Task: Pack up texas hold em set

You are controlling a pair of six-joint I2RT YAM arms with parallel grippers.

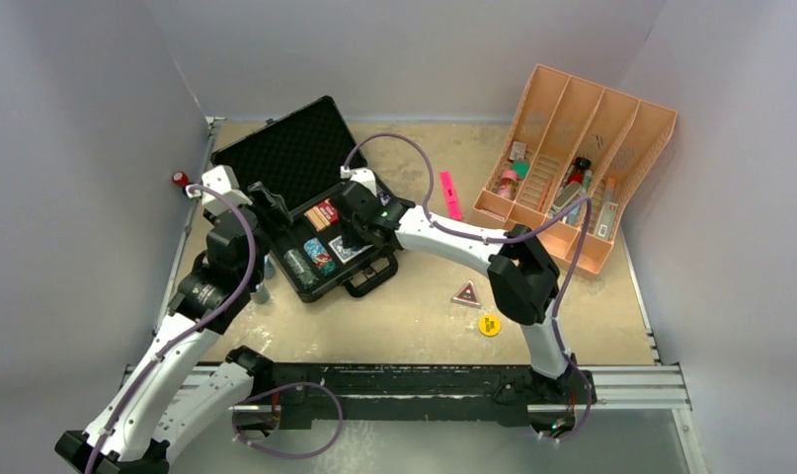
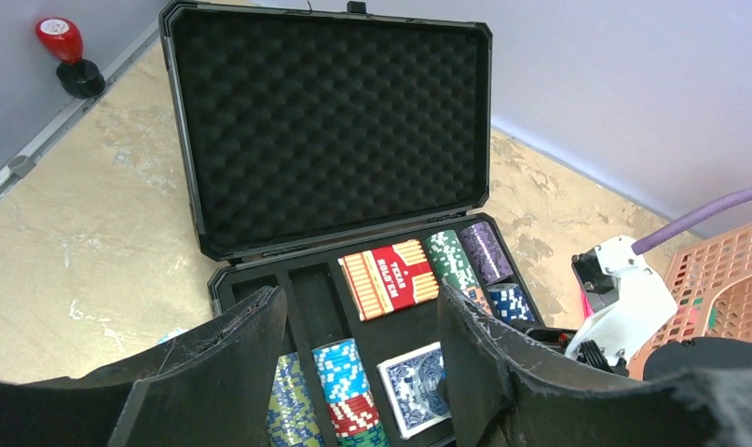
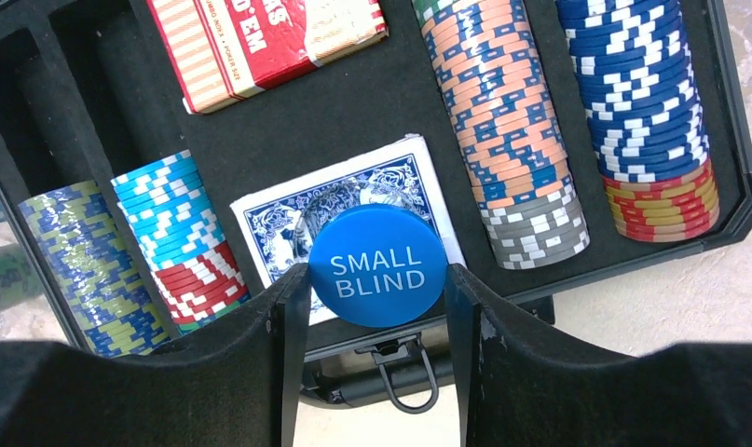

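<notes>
The case point(image 1: 305, 212) sits open near the table's point(image 1: 424, 316) back-left corner, chips point(image 3: 530, 140) mostly in. The right claw point(image 3: 376, 279) pinches the SMALL BLIND disc point(image 3: 378, 265) above the blue deck point(image 3: 269, 223), left claw point(image 2: 360, 307) gapes empty. One yellow disc point(image 1: 489, 324) left outside, lid point(image 2: 334, 121) unshut.

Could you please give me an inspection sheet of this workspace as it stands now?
Surface: beige mottled table, no spills seen.
Job's things: black case open; chip stacks, red deck and blue deck inside; yellow disc outside on the table.
Clutter: orange tray holding small items, pink marker, red triangular piece.
Grippers: left gripper open, empty; right gripper half open around the SMALL BLIND disc above the blue deck.
Cables: purple cables run to each gripper, one arching over the case.
Surroundings: plain walls; red-topped object at the left edge.
</notes>
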